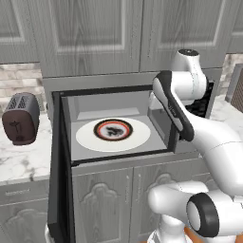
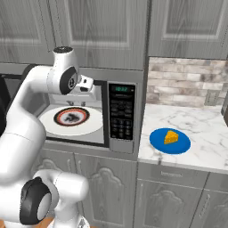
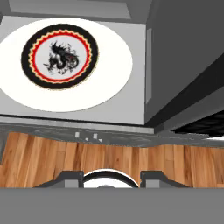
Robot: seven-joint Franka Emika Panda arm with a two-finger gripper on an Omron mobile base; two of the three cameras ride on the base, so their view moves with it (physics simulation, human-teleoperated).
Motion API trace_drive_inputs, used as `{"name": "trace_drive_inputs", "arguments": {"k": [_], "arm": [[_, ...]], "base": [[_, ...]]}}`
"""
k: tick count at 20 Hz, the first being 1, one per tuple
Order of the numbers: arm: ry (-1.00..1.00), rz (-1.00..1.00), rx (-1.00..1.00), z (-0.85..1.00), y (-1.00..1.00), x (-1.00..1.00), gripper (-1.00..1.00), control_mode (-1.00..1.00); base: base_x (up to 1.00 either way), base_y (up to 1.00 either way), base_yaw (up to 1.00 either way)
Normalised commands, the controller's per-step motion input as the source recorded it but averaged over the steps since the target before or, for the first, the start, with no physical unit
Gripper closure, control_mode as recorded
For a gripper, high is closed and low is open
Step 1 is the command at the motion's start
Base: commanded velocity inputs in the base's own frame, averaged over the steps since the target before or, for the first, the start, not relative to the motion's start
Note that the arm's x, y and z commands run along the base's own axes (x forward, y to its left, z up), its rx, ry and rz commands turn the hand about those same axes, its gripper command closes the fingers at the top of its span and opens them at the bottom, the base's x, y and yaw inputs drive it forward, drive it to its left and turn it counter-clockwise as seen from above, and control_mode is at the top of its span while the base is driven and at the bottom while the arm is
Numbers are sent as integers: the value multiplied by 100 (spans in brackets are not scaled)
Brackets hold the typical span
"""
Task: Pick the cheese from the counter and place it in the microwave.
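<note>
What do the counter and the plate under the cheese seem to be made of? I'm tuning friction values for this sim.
The counter looks like polished marble: white with grey veining. The blue plate under the cheese looks like glazed ceramic or plastic, a flat uniform colour; which one is unclear. The cheese reads as a firm, matte yellow-orange wedge.

both base views face the open microwave (image 1: 114, 137) from opposite sides; hand view looks down into it.

The marble counter (image 2: 196, 122), right of frame, bears a blue plate (image 2: 169, 140); at far left, a toaster (image 1: 21, 117).
</note>
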Motion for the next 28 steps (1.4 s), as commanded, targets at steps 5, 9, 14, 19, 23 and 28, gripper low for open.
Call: {"name": "trace_drive_inputs", "arguments": {"k": [5, 9, 14, 19, 23, 28], "arm": [[-1, 0, 0, -8, -11, -23, -100, -100], [-5, 0, 5, -15, -59, -63, -100, -100], [-3, -5, 18, -1, -93, -48, -100, -100], [6, -11, 20, 0, -100, -5, -100, -100], [5, -12, 24, 0, -100, 0, -100, -100], [7, -12, 23, -2, -100, -1, -100, -100]], "base": [[0, 0, 0], [0, 0, 0], [0, 0, 0], [0, 0, 0], [0, 0, 0], [0, 0, 0]]}}
